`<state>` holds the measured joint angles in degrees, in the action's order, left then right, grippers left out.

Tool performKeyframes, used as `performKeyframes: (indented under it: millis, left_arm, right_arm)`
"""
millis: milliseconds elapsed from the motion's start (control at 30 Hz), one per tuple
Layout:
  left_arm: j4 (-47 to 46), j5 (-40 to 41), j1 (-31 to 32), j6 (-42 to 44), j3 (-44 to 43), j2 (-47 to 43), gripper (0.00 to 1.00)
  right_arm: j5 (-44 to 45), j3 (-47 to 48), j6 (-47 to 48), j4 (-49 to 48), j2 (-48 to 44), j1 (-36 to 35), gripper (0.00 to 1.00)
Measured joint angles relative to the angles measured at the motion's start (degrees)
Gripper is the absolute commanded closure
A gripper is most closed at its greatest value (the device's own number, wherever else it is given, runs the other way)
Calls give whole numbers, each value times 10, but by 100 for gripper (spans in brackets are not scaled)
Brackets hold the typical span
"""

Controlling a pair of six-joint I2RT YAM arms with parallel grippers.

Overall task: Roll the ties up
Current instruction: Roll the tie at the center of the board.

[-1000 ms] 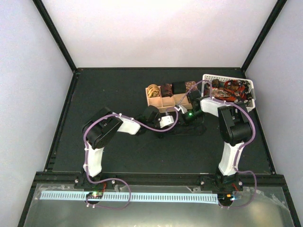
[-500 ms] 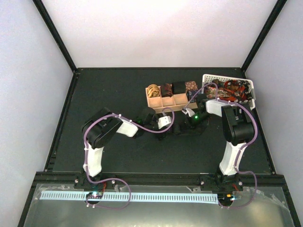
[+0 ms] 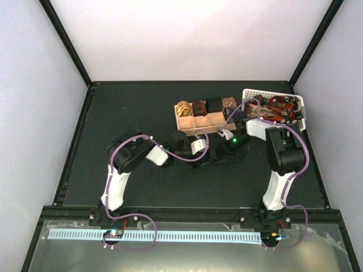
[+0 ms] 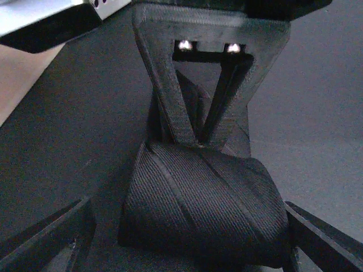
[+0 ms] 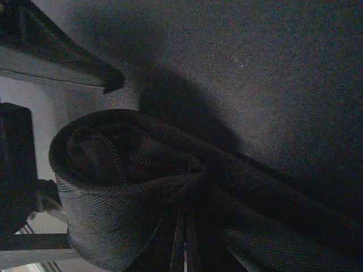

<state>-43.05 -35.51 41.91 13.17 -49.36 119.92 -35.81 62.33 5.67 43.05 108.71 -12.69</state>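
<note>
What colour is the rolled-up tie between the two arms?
The rolled tie is black, clearest in the left wrist view.

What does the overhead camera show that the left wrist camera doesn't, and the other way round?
Only overhead: the rolled ties in the wooden tray, the white basket of loose ties, and both whole arms. Only left wrist: the black tie roll up close with its twill weave, the left claw open on either side of it, and the right claw pinched shut on its far edge. Both: the black tabletop and the two claws meeting near the tray.
</note>
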Motion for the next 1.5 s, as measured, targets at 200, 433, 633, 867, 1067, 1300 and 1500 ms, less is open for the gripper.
performKeyframes:
  millis: [200,433,633,867,1067,1300,1500]
  left_arm:
    - [-65,2,10,-17,-17,53,18]
    - [-59,3,19,-17,-38,63,41]
    - [-10,14,19,8,-38,44,55]
    - [143,65,18,57,-31,-30,56]
    - [192,78,18,80,-37,-40,56]
    - [210,78,18,90,-45,-41,55]
    - [212,78,18,92,-46,-41,54]
  right_arm:
    - [-1,3,0,3,3,-1,99]
    - [-7,10,-3,8,11,-3,99]
    - [-17,20,-9,8,20,-12,89]
    - [-28,43,2,19,22,-20,67]
    - [-34,55,19,35,-3,-17,56]
    - [-76,50,4,30,-34,-30,56]
    - [-78,45,-12,7,-14,-49,60]
